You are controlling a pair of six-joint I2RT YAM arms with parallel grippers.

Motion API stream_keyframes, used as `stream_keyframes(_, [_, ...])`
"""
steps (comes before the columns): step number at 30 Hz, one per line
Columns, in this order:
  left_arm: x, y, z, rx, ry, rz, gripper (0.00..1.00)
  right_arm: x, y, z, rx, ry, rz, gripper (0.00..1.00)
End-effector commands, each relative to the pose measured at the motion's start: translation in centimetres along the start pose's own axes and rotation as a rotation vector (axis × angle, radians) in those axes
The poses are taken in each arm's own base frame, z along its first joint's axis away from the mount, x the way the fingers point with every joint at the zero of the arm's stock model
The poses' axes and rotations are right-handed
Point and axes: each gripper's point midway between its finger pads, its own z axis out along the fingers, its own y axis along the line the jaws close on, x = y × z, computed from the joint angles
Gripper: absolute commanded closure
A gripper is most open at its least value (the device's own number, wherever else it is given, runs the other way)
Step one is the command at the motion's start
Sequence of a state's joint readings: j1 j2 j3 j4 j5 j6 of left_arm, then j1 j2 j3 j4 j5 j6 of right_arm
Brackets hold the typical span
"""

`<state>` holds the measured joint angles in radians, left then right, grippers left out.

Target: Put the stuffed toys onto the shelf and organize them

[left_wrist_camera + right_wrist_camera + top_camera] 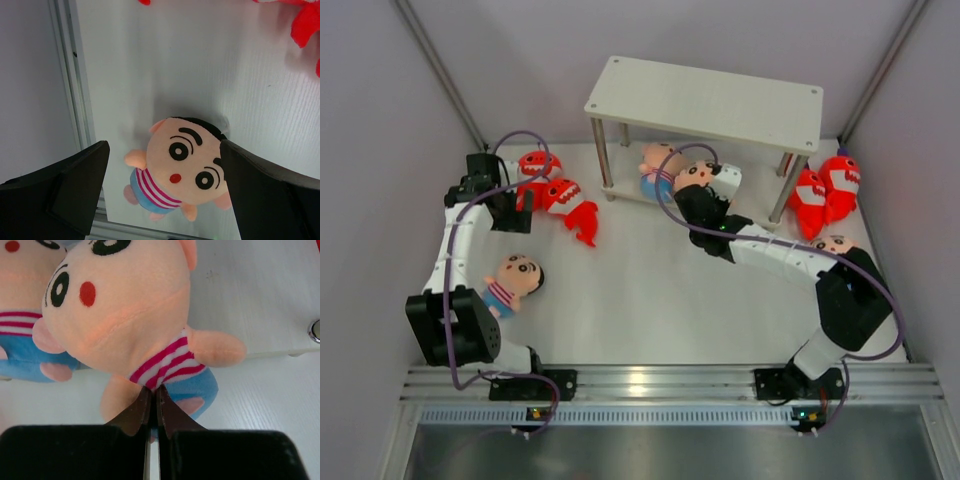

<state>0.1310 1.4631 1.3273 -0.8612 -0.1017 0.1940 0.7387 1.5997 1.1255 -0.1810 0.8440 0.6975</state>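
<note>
The shelf [710,100] stands at the back. My right gripper [700,192] is shut on the striped shirt of a boy doll [694,175] and holds it at the front edge of the lower board [250,295]. In the right wrist view the gripper [154,390] pinches the doll [125,300] beside a second boy doll [15,325]; that doll sits on the lower board [655,160]. My left gripper [510,218] is open, well above a boy doll [515,278] lying on the table. In the left wrist view that doll [182,170] shows between the spread fingers [75,190].
Two red sharks [555,190] lie on the table by my left gripper. Two more red sharks [825,190] lean by the shelf's right legs. Another boy doll [833,243] lies behind my right arm. Grey walls close in on both sides.
</note>
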Motion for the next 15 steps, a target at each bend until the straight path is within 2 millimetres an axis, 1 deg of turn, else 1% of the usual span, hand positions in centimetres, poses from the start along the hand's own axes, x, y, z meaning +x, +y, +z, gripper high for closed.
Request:
stream_keyframes(1, [-1.7, 0.3, -1.4, -0.005, -0.086, 0.0, 0.02, -3.4, 0.9, 1.0, 0.027, -0.106, 0.193, 1.0])
stream_keyframes(2, [-1.8, 0.4, -1.4, -0.007, -0.087, 0.001, 0.02, -3.8, 1.4, 1.1, 0.032, -0.108, 0.194, 1.0])
stream_keyframes(5, [-1.7, 0.5, -1.5, -0.013, -0.086, 0.002, 0.02, -4.0, 1.0, 1.0, 0.039, -0.101, 0.215, 1.0])
stream_keyframes(6, [-1.6, 0.5, -1.5, -0.011, -0.086, 0.005, 0.02, -3.5, 0.7, 1.0, 0.039, -0.096, 0.228, 1.0])
stream_keyframes(9, [-1.7, 0.4, -1.4, -0.007, -0.087, 0.004, 0.02, -3.7, 0.8, 1.3, 0.03, -0.105, 0.273, 1.0])
stream_keyframes(10, [-1.8, 0.3, -1.5, -0.004, -0.089, 0.004, 0.02, -3.5, 0.2, 1.9, 0.053, -0.094, 0.27, 1.0])
stream_keyframes(12, [-1.9, 0.2, -1.5, 0.0, -0.09, 0.002, 0.02, -3.3, 0.7, 3.0, 0.061, -0.08, 0.282, 1.0])
stream_keyframes(13, [-1.9, 0.2, -1.5, 0.0, -0.09, 0.004, 0.02, -2.7, 0.7, 3.9, 0.076, -0.069, 0.27, 1.0])
stream_keyframes(14, [-1.9, 0.3, -1.6, -0.003, -0.093, 0.002, 0.02, -3.2, 1.2, 4.2, 0.07, -0.072, 0.271, 1.0])
stream_keyframes(15, [-1.9, 0.4, -1.6, -0.006, -0.092, 0.004, 0.02, -3.2, 1.4, 4.5, 0.073, -0.072, 0.27, 1.0])
